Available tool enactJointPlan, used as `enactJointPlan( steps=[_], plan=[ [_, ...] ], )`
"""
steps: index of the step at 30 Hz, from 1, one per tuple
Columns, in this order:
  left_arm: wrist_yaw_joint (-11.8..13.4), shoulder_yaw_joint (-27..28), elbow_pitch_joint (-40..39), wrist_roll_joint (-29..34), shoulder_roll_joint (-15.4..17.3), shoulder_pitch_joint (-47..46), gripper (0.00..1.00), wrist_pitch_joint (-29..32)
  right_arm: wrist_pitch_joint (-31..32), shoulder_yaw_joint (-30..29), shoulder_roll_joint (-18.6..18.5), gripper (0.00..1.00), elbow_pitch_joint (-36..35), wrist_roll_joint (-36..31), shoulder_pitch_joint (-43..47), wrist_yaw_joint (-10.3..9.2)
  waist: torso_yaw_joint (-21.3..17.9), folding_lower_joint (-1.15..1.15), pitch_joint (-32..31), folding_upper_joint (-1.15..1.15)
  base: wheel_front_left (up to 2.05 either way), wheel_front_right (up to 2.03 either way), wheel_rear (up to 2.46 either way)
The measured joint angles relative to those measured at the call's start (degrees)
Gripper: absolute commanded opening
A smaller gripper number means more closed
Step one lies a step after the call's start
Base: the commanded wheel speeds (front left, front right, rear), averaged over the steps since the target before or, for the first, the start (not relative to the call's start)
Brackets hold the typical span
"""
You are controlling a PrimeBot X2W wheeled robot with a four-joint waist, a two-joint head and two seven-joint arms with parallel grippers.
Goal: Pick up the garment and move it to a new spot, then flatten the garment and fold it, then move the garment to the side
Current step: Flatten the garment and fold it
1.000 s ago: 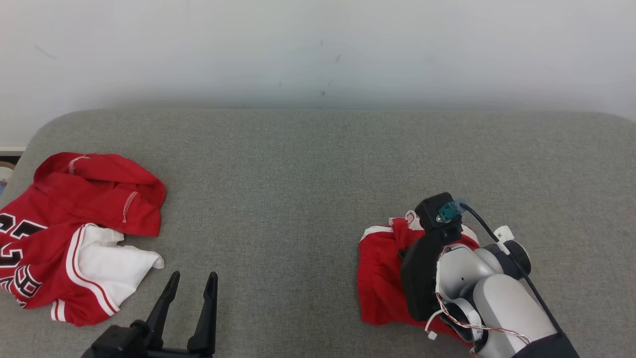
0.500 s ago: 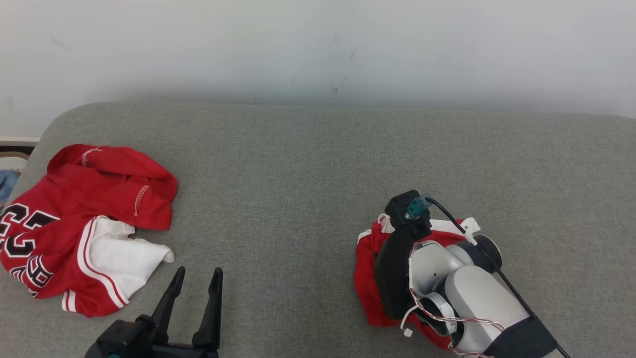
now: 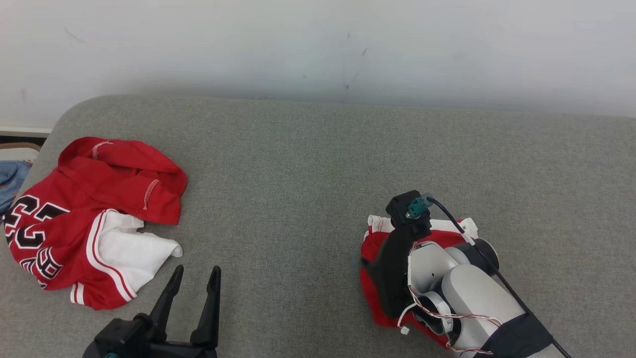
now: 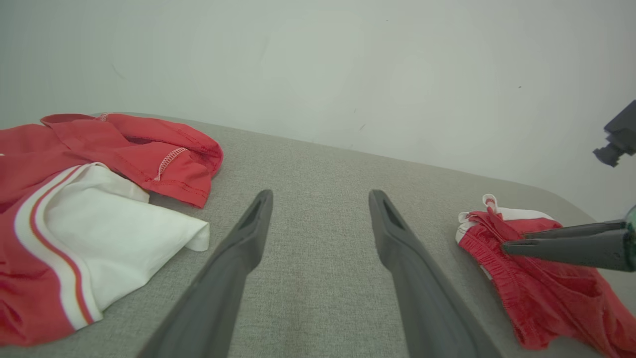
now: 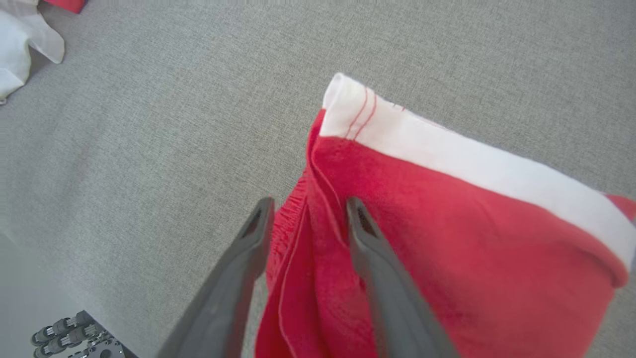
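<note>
We see the jersey (image 3: 64, 223) at the left of the counter (image 3: 298, 189) and the garment (image 3: 370, 301) at the right, well apart. Our right pincer (image 5: 309, 204) is over the garment, and our left pincer (image 3: 197, 271) is just before the jersey.

Left tool (image 3: 196, 271), fingers spread, points up over the grey surface (image 3: 298, 174). A red jersey (image 3: 94, 219) lies just to its upper left. Well right of it, the right arm (image 3: 447, 283) covers folded red shorts (image 3: 370, 303).
</note>
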Motion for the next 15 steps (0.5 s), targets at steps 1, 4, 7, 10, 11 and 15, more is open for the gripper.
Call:
enactJointPlan(
  steps=[1,4,7,10,11,15],
  plan=[
    [0.00,0.13,0.00,0.00,0.01,0.01,1.00,-0.01,-0.23,-0.04,0.02,1.00,-0.04,0.13,0.00,-0.12,-0.02,0.00,0.01,0.00,0.00,0.00,0.00],
    [0.00,0.29,-0.01,0.12,0.01,0.02,1.00,0.00,-1.46,-1.30,0.03,1.00,-0.30,0.13,0.11,-0.16,-0.15,0.00,-0.07,0.00,0.00,0.00,0.00],
    [0.00,0.55,0.00,0.26,0.01,0.13,1.00,-0.01,-3.39,-3.53,0.02,1.00,-1.44,0.09,0.44,-0.24,-0.38,0.00,-0.32,0.00,0.00,0.00,0.00],
    [0.02,0.99,-0.02,0.33,0.05,0.44,1.00,-0.01,-5.04,-4.76,-0.36,1.00,-2.80,-0.35,0.92,-0.42,-0.63,0.00,-0.64,0.00,0.00,0.00,0.00],
    [0.03,1.24,-0.05,0.34,0.16,0.82,1.00,-0.01,-6.06,-5.56,-0.64,1.00,-3.78,-0.70,1.49,-0.43,-0.82,0.00,-0.81,0.00,0.00,0.00,0.00],
    [0.10,1.87,-0.82,0.66,0.49,2.22,1.00,0.00,-11.46,-9.23,-3.12,1.00,-7.49,-2.67,4.87,-0.70,-1.76,0.00,-1.53,0.00,0.00,0.00,0.00]
  ],
)
